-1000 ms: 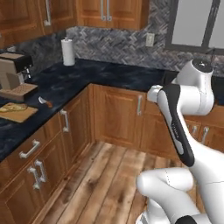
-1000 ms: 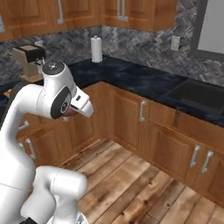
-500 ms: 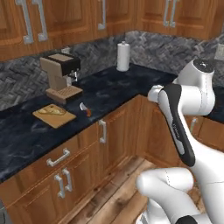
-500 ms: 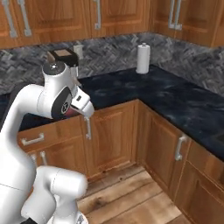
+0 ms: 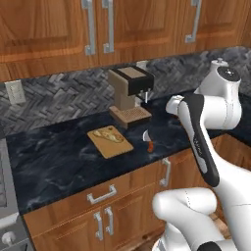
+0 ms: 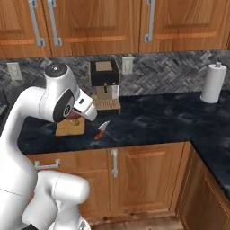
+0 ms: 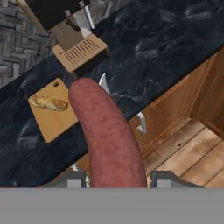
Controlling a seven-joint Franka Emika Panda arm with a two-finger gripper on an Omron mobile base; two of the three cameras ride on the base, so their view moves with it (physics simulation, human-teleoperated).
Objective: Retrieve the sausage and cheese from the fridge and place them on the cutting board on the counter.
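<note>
One item in hand: sausage (image 7: 107, 135) is pinched between the gripper (image 7: 116, 177) fingers. Whole view has swung since a second ago, so the base is being driven; board (image 5: 110, 141) on counter (image 5: 59, 162) is now ahead. Placement is likely next.

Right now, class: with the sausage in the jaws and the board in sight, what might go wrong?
1. The cutting board already holds a bread-like item, so the sausage has only part of the board to land on.
2. A knife lies beside the board and could be knocked.
</note>
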